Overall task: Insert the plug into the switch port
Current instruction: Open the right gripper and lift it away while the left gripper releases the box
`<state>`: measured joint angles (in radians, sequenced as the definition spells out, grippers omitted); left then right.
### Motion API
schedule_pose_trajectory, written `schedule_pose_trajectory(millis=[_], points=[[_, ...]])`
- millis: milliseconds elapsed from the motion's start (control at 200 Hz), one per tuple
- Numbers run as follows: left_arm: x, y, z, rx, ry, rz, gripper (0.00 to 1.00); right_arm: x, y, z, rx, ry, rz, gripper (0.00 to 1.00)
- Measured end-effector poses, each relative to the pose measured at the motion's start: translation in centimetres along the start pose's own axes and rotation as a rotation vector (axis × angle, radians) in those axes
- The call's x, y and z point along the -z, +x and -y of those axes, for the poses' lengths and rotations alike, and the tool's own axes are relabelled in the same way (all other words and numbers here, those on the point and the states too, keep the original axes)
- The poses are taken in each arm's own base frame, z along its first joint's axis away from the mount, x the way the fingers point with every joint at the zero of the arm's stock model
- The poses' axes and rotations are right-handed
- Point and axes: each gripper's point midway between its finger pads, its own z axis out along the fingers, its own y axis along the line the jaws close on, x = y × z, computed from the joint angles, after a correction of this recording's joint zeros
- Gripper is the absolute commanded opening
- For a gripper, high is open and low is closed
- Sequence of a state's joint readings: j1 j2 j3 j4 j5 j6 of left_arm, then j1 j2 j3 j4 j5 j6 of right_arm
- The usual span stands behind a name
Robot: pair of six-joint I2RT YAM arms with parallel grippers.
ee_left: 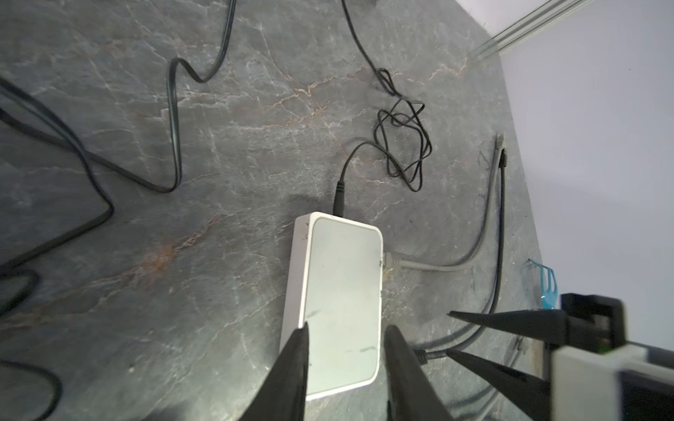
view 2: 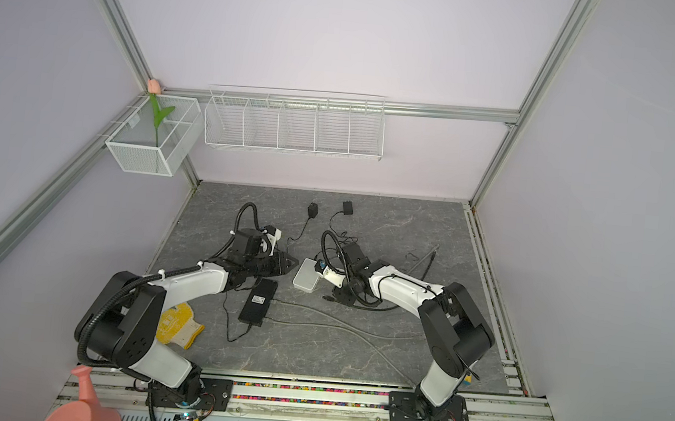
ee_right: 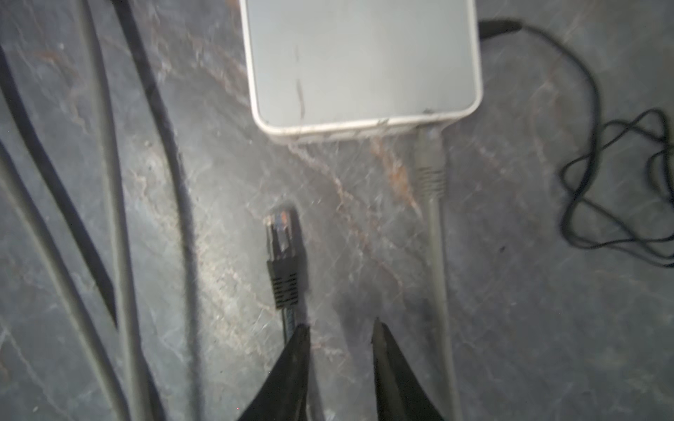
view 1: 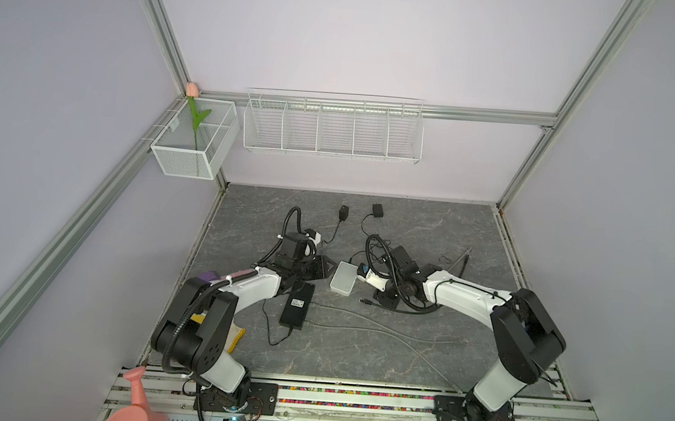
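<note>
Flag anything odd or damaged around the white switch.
The black plug lies loose on the table, short of the switch and unheld, while the grey plug is seated. The switch's port edge looks scuffed and stained.

The left arm and right arm share one build: glossy white links between bulky black joint housings. A black corrugated conduit runs along each, strapped on with white cable ties, and thin black wires trail beside it. Black base plates carry silver screws. The left gripper and right gripper end in matte black, tapering fingers
</note>
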<state>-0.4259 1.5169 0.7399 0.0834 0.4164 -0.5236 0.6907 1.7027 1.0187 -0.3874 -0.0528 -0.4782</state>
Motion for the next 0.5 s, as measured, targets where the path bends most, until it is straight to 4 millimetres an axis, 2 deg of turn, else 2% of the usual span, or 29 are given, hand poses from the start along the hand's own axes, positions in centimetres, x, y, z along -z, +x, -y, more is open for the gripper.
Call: schedule_pose_trajectory(millis=[340,500], points=[[3.2,2.2,0.5,-0.007,0.005,0.024,0.36,-0.1,1.2,-1.5,-0.01,-0.058,-0.054,0.33],[4.0,2.9,0.8,-0.007,0.008,0.028,0.36,-1.2,1.5,-1.6,-0.021,-0.078,-0.099,0.31]])
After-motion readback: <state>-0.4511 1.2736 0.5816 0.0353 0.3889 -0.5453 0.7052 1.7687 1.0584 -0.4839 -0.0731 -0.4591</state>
